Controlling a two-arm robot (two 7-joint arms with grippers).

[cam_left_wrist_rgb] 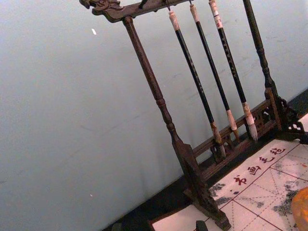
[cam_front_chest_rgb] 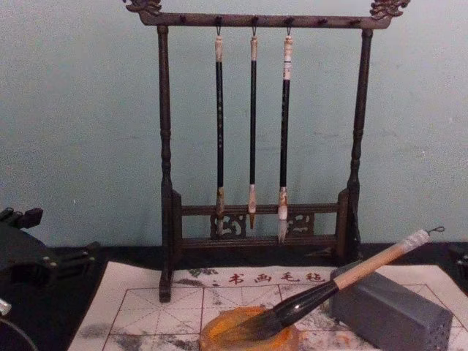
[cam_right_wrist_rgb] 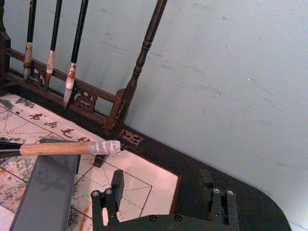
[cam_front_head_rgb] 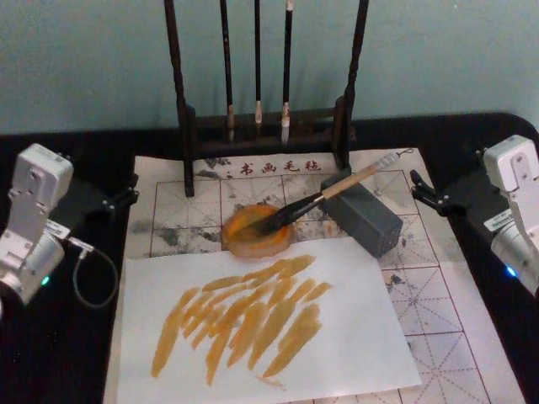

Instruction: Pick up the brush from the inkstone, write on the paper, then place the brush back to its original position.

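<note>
I read brush (cam_front_head_rgb: 337,189) resting on inkstone (cam_front_head_rgb: 240,244), paper (cam_front_head_rgb: 362,328) already streaked, so prob. done; R hand (cam_right_wrist_rgb: 162,173) empty, fingers apart, L hand (cam_front_head_rgb: 122,200) too; next: hold clear.

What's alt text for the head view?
The brush rests with bristles in the inkstone and handle propped on a grey block, behind a white sheet streaked orange. The left gripper and right gripper sit at either side.
</note>
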